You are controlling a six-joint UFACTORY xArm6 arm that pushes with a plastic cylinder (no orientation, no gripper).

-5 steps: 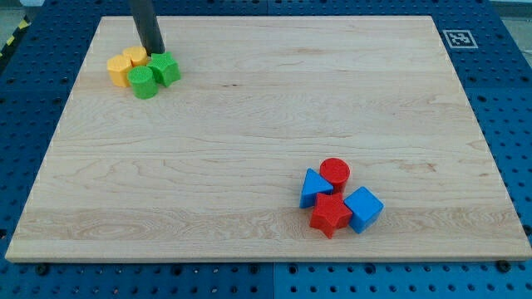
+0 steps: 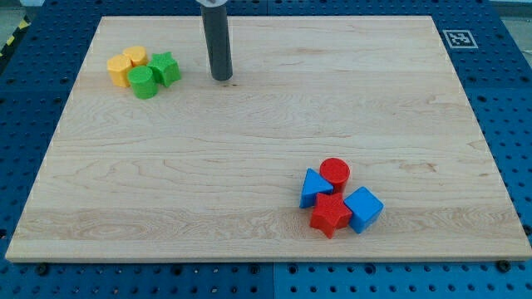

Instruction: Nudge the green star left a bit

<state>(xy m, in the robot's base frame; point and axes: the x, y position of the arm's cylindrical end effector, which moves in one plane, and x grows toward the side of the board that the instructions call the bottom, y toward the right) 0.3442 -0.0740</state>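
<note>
The green star [image 2: 166,68] sits near the board's top left corner. It touches a green cylinder [image 2: 143,82] at its lower left and a yellow block [image 2: 136,57] at its upper left. My tip [image 2: 222,78] rests on the board to the right of the green star, about a block's width away from it and not touching it. The dark rod rises from the tip to the view's top edge.
A second yellow block [image 2: 119,71] lies left of the green cylinder. At the lower right is a cluster: red cylinder [image 2: 335,172], blue triangle [image 2: 313,187], red star [image 2: 330,214], blue cube [image 2: 363,208]. A marker tag [image 2: 455,38] sits off the board, just right of its top right corner.
My tip has moved to the right, from just above the green star to a spot on the star's right side. The blocks have not moved.
</note>
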